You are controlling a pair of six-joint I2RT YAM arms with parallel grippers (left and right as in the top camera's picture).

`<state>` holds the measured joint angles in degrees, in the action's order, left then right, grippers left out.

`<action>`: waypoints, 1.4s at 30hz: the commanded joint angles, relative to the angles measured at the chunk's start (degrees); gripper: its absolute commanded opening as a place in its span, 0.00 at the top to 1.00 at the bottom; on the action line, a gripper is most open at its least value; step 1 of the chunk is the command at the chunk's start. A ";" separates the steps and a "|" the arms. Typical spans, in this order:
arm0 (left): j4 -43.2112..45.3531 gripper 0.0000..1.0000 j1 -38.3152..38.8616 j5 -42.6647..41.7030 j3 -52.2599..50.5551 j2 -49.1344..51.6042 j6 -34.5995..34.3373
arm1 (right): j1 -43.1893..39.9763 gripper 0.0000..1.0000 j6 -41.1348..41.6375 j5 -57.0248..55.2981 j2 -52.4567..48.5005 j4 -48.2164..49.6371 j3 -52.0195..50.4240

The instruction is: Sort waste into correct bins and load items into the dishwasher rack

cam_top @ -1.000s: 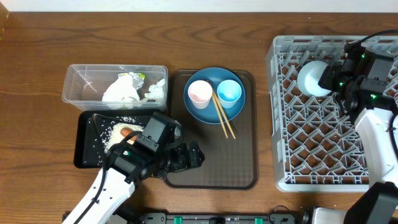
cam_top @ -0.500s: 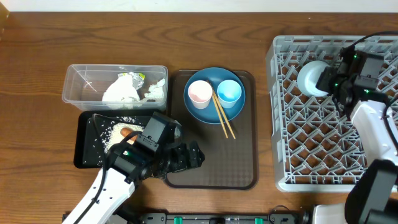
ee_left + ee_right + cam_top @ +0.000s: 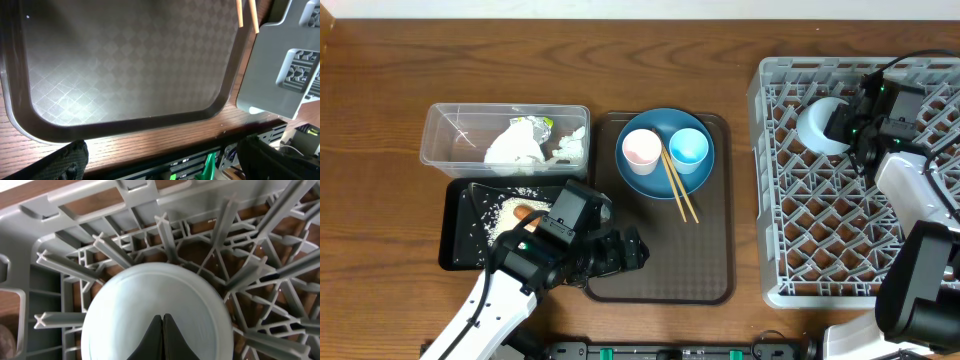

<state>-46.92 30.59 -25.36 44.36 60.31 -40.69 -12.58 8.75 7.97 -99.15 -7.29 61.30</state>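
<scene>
The pale blue bowl (image 3: 817, 126) lies among the pegs at the far left of the grey dishwasher rack (image 3: 820, 240). My right gripper (image 3: 843, 128) is shut, its tips (image 3: 163, 319) resting against the bowl's (image 3: 125, 305) smooth surface. A pink cup (image 3: 641, 148), a light blue cup (image 3: 688, 147) and wooden chopsticks (image 3: 676, 187) rest on a blue dish (image 3: 665, 178). Crumpled napkins (image 3: 520, 145) fill the clear tub (image 3: 450, 130). Rice and a carrot (image 3: 523, 211) lie in the black tray (image 3: 460, 240). My left gripper (image 3: 632, 250) hangs open and empty over the brown tray's near edge (image 3: 125, 125).
The brown serving tray (image 3: 660, 265) sits between the bins and the rack. In the left wrist view the chopstick ends (image 3: 247, 12) and the rack's corner (image 3: 280, 65) show beyond the tray. The table's front edge (image 3: 150, 142) runs just below my left fingers.
My right gripper has moved down and slightly toward the rack's left side, staying shut at the bowl. The left arm has not moved.
</scene>
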 commanded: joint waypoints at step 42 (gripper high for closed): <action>-0.20 0.02 0.09 -0.11 1.09 -0.48 0.11 | 18.49 0.08 2.21 16.92 25.64 -43.32 -0.17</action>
<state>-46.92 30.59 -25.36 44.40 60.31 -40.69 3.73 10.07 25.65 -73.65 -50.43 61.21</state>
